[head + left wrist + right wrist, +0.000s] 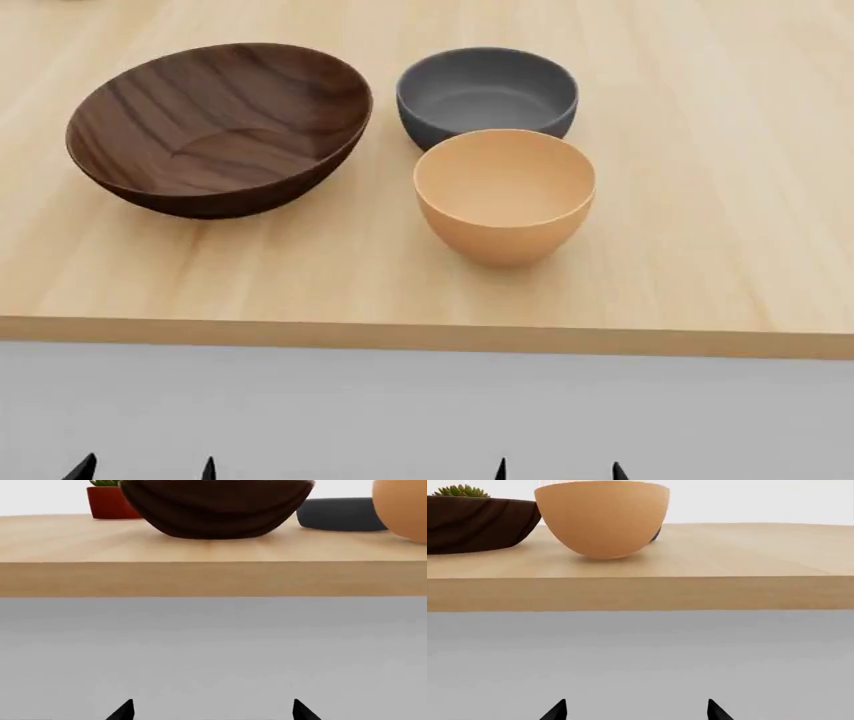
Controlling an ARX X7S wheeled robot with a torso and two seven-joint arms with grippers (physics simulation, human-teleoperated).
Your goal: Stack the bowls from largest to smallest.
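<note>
My left gripper [144,468] and right gripper [558,468] hang below the bench [694,250] edge, fingertips spread, empty. Ahead of the right one stands the orange-tan bowl [505,195], the grey bowl [487,95] just behind it; the walnut bowl [220,125] sits ahead of the left. Only my wrist views catch the red pot [110,502] beyond.

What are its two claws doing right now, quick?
Left gripper: open, holding nothing.
Right gripper: open, holding nothing.
</note>
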